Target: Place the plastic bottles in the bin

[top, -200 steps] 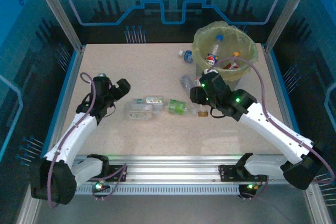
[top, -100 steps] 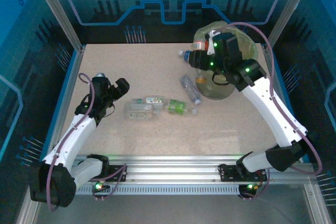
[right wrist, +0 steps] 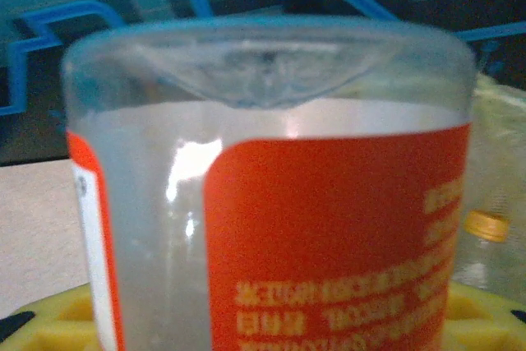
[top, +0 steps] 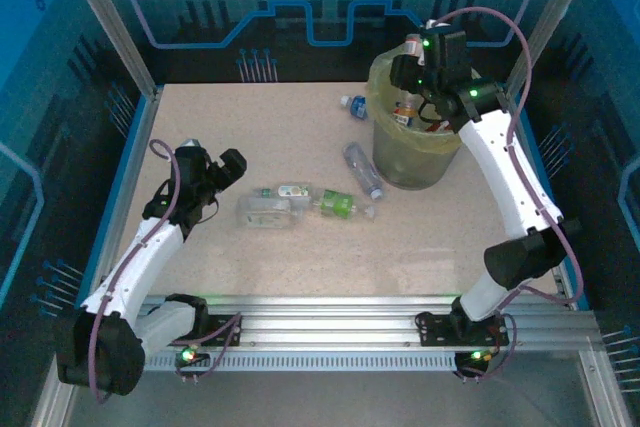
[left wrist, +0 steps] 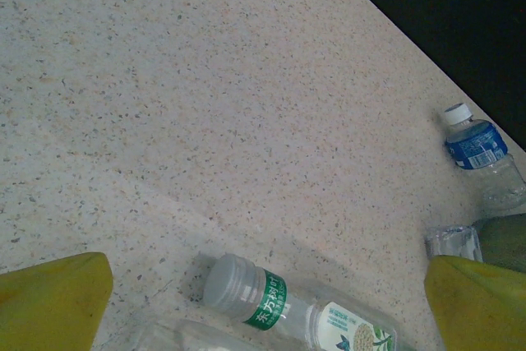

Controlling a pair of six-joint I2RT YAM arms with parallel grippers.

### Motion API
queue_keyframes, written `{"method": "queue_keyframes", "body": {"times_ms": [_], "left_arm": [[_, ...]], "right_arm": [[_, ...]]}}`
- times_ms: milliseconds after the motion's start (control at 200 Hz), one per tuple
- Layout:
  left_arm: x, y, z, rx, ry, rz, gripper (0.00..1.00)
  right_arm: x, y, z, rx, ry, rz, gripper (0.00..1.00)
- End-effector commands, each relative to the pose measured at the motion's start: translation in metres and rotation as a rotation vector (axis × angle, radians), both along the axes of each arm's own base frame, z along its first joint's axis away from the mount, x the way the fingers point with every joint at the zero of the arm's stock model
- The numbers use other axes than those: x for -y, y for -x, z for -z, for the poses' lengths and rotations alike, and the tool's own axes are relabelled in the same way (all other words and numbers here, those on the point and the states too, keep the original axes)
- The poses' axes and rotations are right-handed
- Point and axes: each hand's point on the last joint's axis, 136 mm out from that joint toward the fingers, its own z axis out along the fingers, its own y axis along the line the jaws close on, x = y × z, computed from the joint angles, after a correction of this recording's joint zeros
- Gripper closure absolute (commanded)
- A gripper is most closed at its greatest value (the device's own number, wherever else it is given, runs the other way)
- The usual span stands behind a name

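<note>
— So, where is the red-labelled bottle [right wrist: 329, 228]?

— Clenched in the right claw [top: 410, 67], above the mouth of the bin [top: 408, 162], which stands at the far right corner of the tabletop [top: 250, 267]. Seen from the right wrist, its long axis runs straight up the frame, with the dimpled base on top and the label print upside down.

— And what does the bin hold?

— Several plastic bottles [top: 405, 112] lie jumbled inside the yellow-green liner. One shows a red label, and an orange cap [right wrist: 485, 226] peeks out beside the held bottle. Which way they point I cannot tell.

— What lies on the tabletop?

— Five more. A blue-labelled bottle [top: 352, 104] lies just beside the bin's left wall, its white cap toward the left edge. A clear bottle [top: 362, 169] lies near the bin's foot on a diagonal, from far-left to near-right. Toward the middle, a green-labelled bottle [top: 340, 205] lies lengthwise, left to right. Next to it a white-and-green bottle [left wrist: 271, 306] runs the same way, cap toward the left edge, with a crushed bottle [top: 265, 213] just beside its near side.

— The left claw [top: 226, 179]?

— Released, jaws wide. It hangs near the left edge, just left of that pair, touching neither.
</note>
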Motion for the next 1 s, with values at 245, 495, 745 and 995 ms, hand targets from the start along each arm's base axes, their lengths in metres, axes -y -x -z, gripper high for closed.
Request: {"method": "queue_keyframes", "body": {"times_ms": [245,495,745,995], "left_arm": [[-0.006,0.004,0.001,-0.004,-0.019,-0.013,0.01],[-0.008,0.006,0.003,-0.008,-0.025,-0.019,0.01],[-0.008,0.006,0.004,-0.009,-0.025,-0.018,0.01],[-0.009,0.007,0.005,-0.011,-0.023,-0.025,0.01]], "right_arm": [[0.05,-0.02,0.013,0.008,-0.015,0.194,0.61],[0.057,-0.028,0.036,-0.033,-0.019,0.224,0.56],[0.053,-0.036,0.065,-0.099,-0.032,0.221,0.53],[0.047,-0.036,0.092,-0.158,-0.046,0.207,0.46]]}}
